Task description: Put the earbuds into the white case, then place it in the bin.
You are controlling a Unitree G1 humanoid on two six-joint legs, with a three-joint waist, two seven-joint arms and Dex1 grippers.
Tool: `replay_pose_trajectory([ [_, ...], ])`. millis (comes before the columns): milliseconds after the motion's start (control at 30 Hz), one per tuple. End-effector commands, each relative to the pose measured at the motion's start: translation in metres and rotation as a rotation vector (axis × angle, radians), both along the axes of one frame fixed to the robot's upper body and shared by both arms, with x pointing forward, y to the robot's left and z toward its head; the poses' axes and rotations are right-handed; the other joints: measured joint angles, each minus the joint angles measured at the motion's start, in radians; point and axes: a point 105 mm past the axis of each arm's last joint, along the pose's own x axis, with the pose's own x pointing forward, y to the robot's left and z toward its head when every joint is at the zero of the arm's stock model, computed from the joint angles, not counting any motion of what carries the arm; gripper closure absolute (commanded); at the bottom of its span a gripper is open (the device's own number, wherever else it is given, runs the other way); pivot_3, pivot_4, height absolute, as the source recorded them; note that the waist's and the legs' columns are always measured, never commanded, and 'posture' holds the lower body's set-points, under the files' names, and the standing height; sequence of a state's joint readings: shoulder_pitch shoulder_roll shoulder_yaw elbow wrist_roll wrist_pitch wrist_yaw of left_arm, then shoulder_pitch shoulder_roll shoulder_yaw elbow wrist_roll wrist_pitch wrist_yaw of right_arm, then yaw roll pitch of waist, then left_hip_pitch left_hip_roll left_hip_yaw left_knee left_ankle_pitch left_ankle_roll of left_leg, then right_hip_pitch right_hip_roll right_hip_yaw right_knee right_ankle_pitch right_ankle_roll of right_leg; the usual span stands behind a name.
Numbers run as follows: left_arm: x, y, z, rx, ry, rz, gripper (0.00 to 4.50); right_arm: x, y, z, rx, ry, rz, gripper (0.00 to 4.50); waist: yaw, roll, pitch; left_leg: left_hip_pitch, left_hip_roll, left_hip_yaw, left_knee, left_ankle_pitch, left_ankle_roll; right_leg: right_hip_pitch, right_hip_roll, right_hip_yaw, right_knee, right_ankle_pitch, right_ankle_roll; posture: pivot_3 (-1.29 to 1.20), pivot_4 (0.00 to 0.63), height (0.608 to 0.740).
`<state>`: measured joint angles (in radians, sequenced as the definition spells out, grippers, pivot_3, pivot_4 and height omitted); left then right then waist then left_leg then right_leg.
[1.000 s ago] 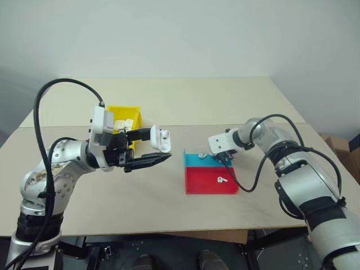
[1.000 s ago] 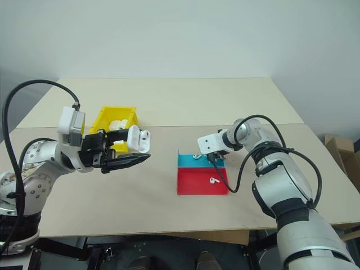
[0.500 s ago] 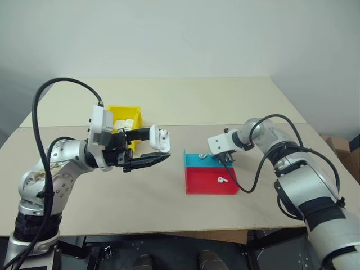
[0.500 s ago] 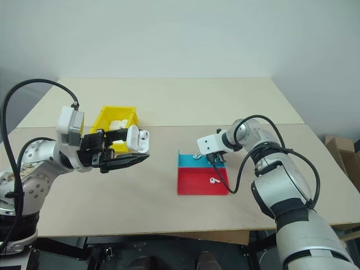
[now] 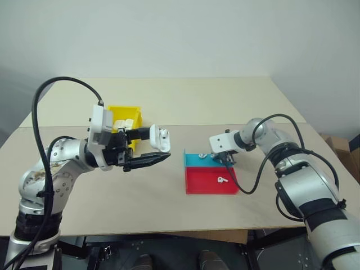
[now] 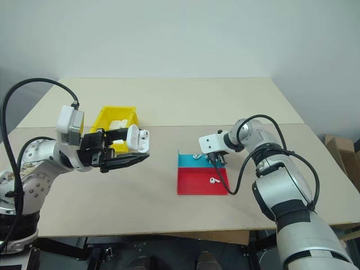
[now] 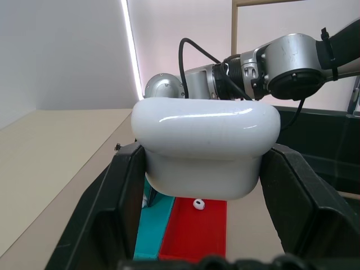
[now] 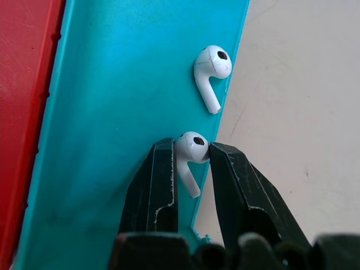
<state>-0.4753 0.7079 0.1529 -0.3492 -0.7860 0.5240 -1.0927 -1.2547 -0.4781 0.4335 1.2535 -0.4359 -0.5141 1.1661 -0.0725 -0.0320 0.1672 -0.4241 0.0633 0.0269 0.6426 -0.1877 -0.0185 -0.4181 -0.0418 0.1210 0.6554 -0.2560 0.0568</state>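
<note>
My left gripper is raised above the table, left of centre, shut on the white case, whose lid stands open. In the left wrist view the case sits between both black fingers. My right gripper reaches down to the blue strip of the tray and is shut on one of the earbuds. Another earbud lies just beyond it at the strip's edge. A further earbud rests on the red part. The yellow bin stands behind my left gripper.
Several white cases lie inside the bin. The red-and-blue tray lies flat at the table's middle, between my two arms. A black cable hangs from my right arm to the right of the tray.
My right gripper has rolled slightly and its fingers have narrowed onto the earbud at the blue strip. The left gripper and the case stay where they were.
</note>
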Motion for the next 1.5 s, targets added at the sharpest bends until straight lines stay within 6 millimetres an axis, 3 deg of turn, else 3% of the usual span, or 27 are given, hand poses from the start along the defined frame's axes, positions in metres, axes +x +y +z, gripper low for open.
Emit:
replay_pose_trajectory([
  [33, -0.002, -0.003, 0.012, -0.014, -0.051, -0.031, 1.73, 0.003, 0.001, 0.037, 0.158, -0.021, -0.028, 3.81, 0.0, 0.0, 0.0, 0.0, 0.0, 0.0, 0.0, 0.0, 0.0, 0.0, 0.0, 0.0, 0.0, 0.0, 0.0, 0.0, 0.15, 0.74],
  [300, 0.01, -0.008, 0.015, -0.034, -0.056, -0.051, 1.73, -0.024, -0.002, 0.12, 0.735, 0.174, -0.153, 3.81, 0.009, 0.001, 0.001, -0.001, 0.0, 0.0, 0.0, 0.0, 0.0, 0.0, 0.0, 0.0, 0.0, 0.0, 0.0, 0.0, 0.15, 0.74],
  [433, 0.022, -0.014, 0.015, -0.05, -0.056, -0.052, 1.73, -0.07, -0.002, 0.158, 1.187, 0.412, -0.246, 3.81, 0.027, 0.001, 0.001, -0.002, 0.0, 0.0, 0.0, 0.0, 0.0, -0.002, 0.0, 0.0, 0.001, 0.0, 0.0, 0.0, 0.15, 0.74],
  [533, 0.029, -0.019, 0.015, -0.061, -0.049, -0.064, 1.73, -0.102, 0.004, 0.171, 1.365, 0.523, -0.246, 3.81, 0.029, 0.001, 0.0, -0.002, 0.0, 0.0, 0.0, 0.0, 0.0, -0.002, 0.0, 0.0, 0.001, 0.0, 0.0, 0.0, 0.15, 0.74],
  [600, 0.033, -0.021, 0.015, -0.066, -0.045, -0.073, 1.73, -0.114, 0.01, 0.175, 1.436, 0.559, -0.241, 3.81, 0.027, 0.001, 0.0, -0.002, 0.0, 0.0, 0.0, 0.0, 0.0, -0.002, 0.0, 0.0, 0.002, 0.0, 0.0, 0.0, 0.15, 0.74],
  [767, 0.044, -0.037, 0.017, -0.072, -0.033, -0.126, 1.73, -0.148, 0.052, 0.177, 1.519, 0.58, -0.151, 3.81, 0.027, 0.001, 0.0, -0.002, 0.0, 0.0, 0.0, 0.0, 0.0, -0.003, 0.001, 0.0, 0.003, 0.0, 0.0, 0.0, 0.15, 0.74],
  [933, 0.048, -0.046, 0.023, -0.085, -0.043, -0.17, 1.73, -0.154, 0.072, 0.172, 1.554, 0.539, -0.16, 3.81, 0.027, 0.001, 0.0, -0.005, 0.0, 0.0, 0.0, 0.0, 0.0, -0.004, 0.001, -0.001, 0.001, 0.0, 0.0, 0.0, 0.15, 0.74],
  [1500, 0.044, -0.042, 0.026, -0.093, -0.047, -0.181, 1.73, -0.147, 0.077, 0.145, 1.489, 0.473, -0.205, 3.81, 0.011, 0.001, 0.0, -0.006, 0.0, -0.001, 0.0, 0.0, 0.0, -0.004, 0.001, -0.001, 0.0, 0.0, 0.001, 0.0, 0.15, 0.74],
])
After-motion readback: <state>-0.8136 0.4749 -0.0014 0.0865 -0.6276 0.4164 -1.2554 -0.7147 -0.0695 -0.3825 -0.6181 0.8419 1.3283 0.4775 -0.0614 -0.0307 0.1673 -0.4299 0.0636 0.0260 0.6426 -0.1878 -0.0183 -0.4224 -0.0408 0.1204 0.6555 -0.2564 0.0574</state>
